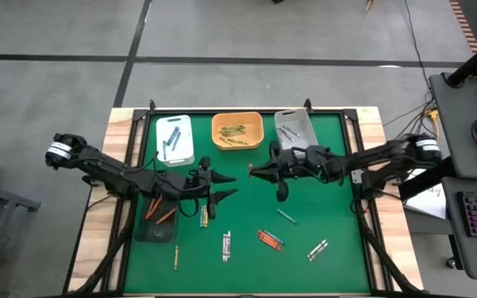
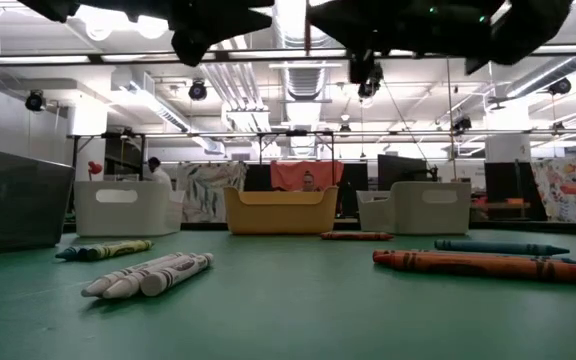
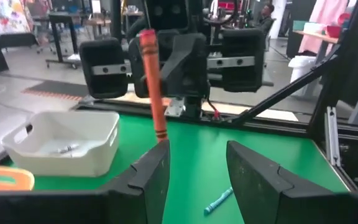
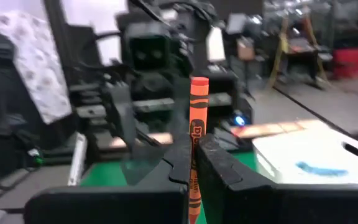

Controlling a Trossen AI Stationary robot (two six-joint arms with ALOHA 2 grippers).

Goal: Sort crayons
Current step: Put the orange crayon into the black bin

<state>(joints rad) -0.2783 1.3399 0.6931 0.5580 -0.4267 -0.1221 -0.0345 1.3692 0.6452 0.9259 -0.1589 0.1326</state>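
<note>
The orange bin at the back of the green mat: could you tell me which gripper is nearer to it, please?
Right. The right gripper sits just in front of the orange bin, shut on an orange crayon; the left gripper waits farther forward, open.

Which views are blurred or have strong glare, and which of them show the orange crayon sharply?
Right wrist view: the background is smeared, but the orange crayon between the right gripper fingers is fairly sharp. Left wrist view: sharp overall; the same crayon is clear. Low view: the ceiling lights glare, and both arms are dark silhouettes. High view: even light, no glare.
</note>
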